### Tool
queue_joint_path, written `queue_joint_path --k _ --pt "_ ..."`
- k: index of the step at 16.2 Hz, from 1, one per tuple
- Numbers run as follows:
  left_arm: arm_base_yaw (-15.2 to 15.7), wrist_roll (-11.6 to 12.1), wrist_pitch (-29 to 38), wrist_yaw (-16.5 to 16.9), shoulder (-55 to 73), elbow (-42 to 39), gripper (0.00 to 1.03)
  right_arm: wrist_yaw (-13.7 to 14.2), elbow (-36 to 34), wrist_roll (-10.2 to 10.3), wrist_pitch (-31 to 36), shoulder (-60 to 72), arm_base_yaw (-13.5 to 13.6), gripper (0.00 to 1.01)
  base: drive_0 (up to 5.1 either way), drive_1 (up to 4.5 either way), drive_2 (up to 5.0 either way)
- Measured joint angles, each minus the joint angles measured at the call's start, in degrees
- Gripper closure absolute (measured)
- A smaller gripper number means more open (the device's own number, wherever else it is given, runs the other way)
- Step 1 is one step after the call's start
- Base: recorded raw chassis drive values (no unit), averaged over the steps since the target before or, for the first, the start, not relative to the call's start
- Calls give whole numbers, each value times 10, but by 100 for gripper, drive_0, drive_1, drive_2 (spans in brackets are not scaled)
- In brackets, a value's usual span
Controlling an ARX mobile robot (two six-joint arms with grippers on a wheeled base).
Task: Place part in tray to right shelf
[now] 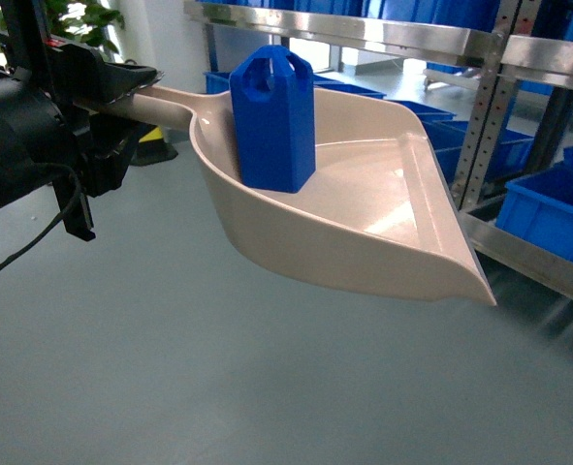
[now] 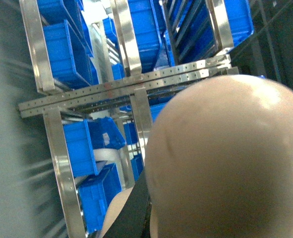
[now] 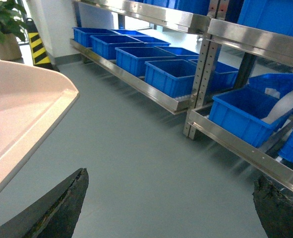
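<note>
The beige tray [image 1: 364, 232] hangs in the air over the grey floor, its flat lip pointing right toward the right shelf [image 1: 528, 257]. The blue part [image 1: 272, 116] stands upright inside the tray near the handle end. My left gripper [image 1: 121, 89] is shut on the tray's handle at upper left. The lower right of the left wrist view is filled by the tray's underside [image 2: 225, 158], with one black finger [image 2: 136, 213] beside it. My right gripper [image 3: 171, 198] is open over bare floor, holding nothing; the tray's lip [image 3: 27, 114] lies to its left and the shelf's front rail [image 3: 245, 148] to its right.
Large blue crates [image 1: 553, 208] sit on the shelf's lower level, and more crates [image 3: 151, 64] line a longer low rack further back. A steel upright [image 1: 485, 126] divides the racks. A potted plant [image 3: 5, 20] and a yellow-black striped post [image 3: 39, 47] stand at the far wall.
</note>
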Motion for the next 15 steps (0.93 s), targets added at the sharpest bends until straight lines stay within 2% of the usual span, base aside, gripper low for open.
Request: queue_joint_path --k 15 --pt "-1 0 0 2 0 0 87 0 0 0 0 0 0 3 -156 -156 -156"
